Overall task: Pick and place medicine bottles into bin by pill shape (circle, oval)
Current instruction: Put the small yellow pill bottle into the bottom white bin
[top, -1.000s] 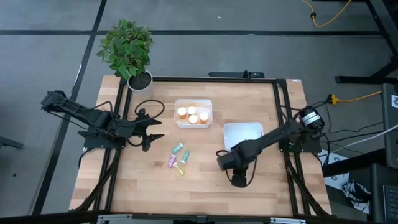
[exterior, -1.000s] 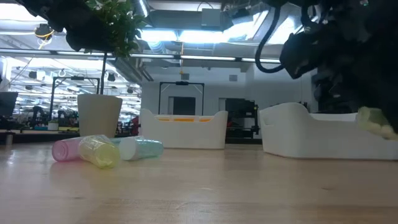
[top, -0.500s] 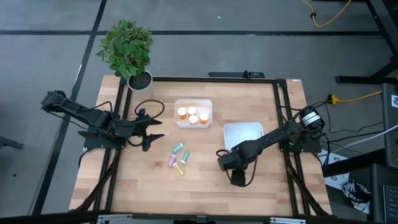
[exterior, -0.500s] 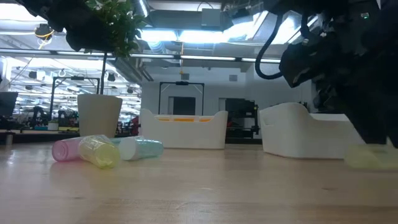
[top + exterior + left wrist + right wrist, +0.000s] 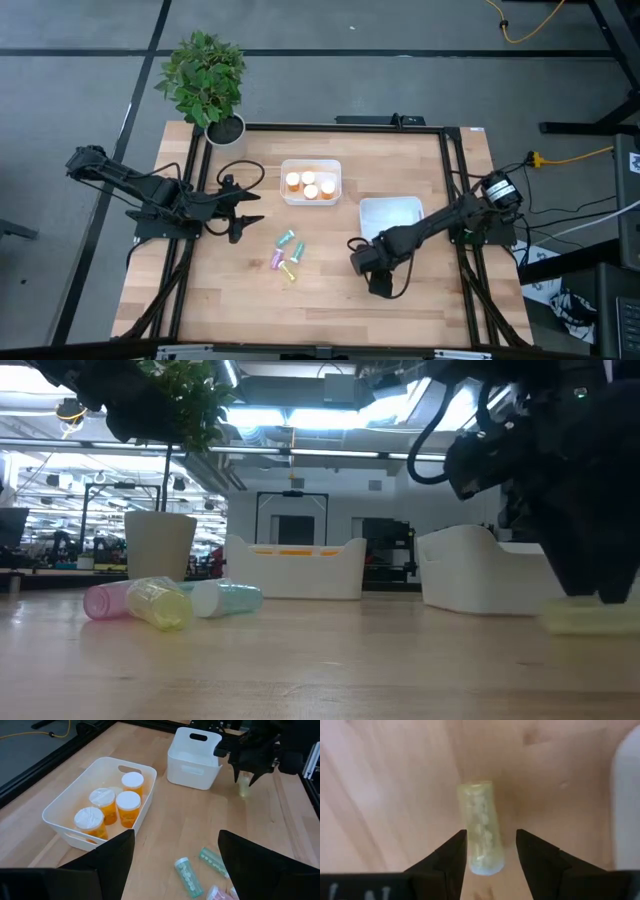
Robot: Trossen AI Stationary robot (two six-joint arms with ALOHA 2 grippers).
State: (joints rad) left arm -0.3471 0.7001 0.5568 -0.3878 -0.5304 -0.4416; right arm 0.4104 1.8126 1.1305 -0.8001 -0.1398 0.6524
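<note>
On table just beside empty bin (image 5: 391,218), yellow-green bottle (image 5: 481,827) lies flat between part-open fingers of right gripper (image 5: 491,851), unheld; may roll off. Left gripper (image 5: 172,851) waits wide

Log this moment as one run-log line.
left gripper: open, waiting by table edge | right gripper: open astride yellow-green bottle lying on table | empty bin beside it
</note>
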